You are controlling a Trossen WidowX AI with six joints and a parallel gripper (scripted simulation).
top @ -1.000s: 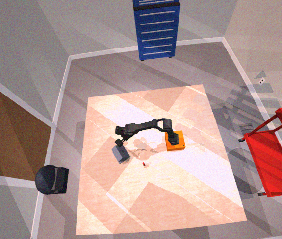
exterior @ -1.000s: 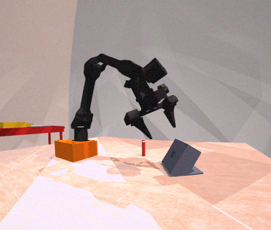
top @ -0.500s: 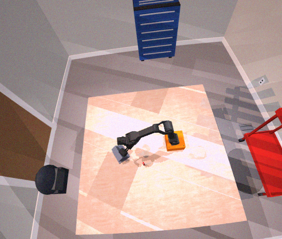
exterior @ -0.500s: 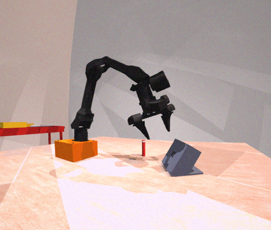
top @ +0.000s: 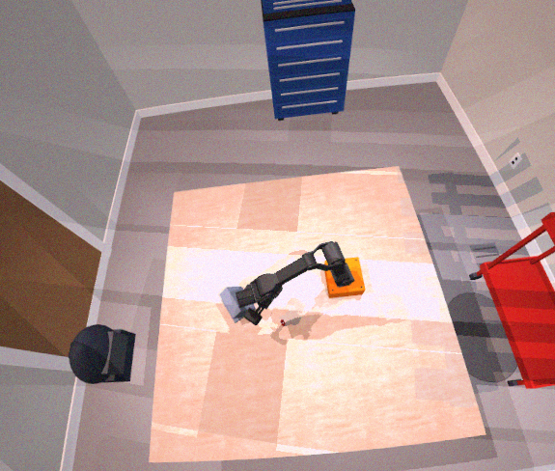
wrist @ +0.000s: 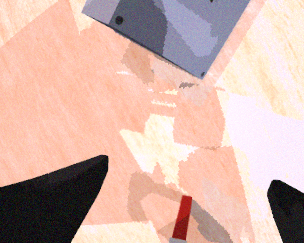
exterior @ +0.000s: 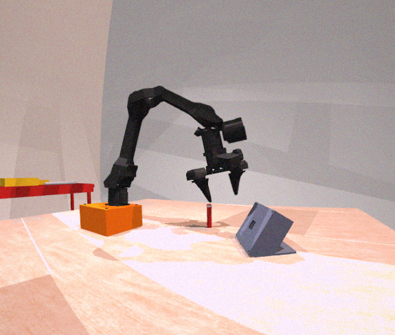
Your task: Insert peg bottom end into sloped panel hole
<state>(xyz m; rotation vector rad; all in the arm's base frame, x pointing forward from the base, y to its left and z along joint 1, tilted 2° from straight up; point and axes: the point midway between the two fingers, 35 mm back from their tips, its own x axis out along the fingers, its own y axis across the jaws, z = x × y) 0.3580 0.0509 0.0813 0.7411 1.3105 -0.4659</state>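
A slim red peg [top: 283, 322] [exterior: 209, 216] [wrist: 183, 219] with a light grey top stands upright on the table. In the wrist view its top is cut off by the bottom edge. My gripper [exterior: 222, 198] [wrist: 188, 176] is open and empty, pointing down, with its fingertips above the height of the peg's top. In the exterior view the left fingertip appears just over the peg. The blue-grey sloped panel [top: 232, 304] [exterior: 244, 236] [wrist: 190, 29] stands beyond the peg from the base. Its small rectangular hole [exterior: 252, 224] shows in the face; the arm partly hides the panel in the top view.
The arm's orange base block [top: 346, 291] [exterior: 94, 219] sits on the wooden table [top: 338, 385] [exterior: 154, 309]. A red cart [top: 536, 318] [exterior: 38, 191] stands off to the side. A blue drawer cabinet [top: 310, 66] and a black bin-like object [top: 97, 354] are beyond the table's edges.
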